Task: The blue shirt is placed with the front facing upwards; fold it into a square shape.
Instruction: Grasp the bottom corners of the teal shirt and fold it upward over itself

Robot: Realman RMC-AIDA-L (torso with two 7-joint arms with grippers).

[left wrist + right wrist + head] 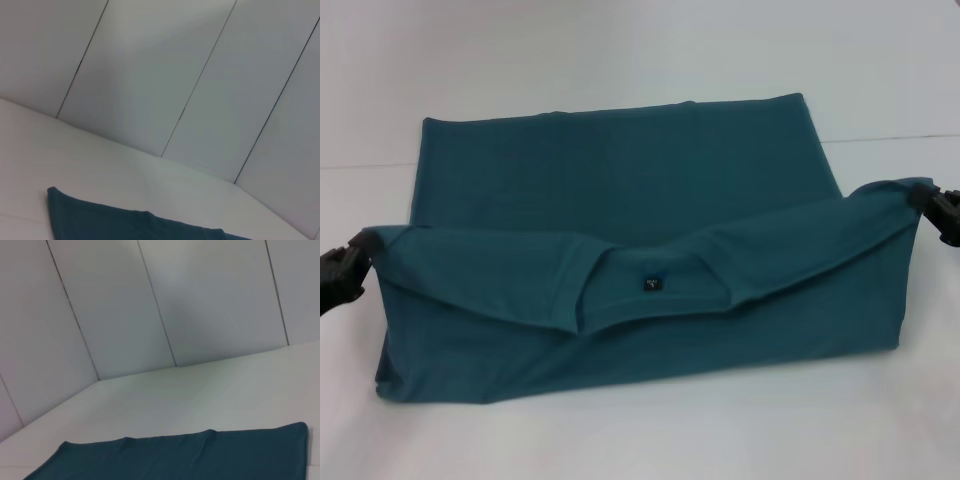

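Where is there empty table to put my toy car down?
Bare white table lies in front of the blue shirt, and more behind its far edge. The sides are crowded: the left gripper and right gripper each pinch a corner there.

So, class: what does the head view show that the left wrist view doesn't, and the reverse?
Only the head view shows the left hand and right hand pinching the shirt's lifted corners, plus the neck tag. Of the two, only the left wrist view shows the panelled wall. Both show the shirt and the white table.

Soft, even light (slightly blurry)
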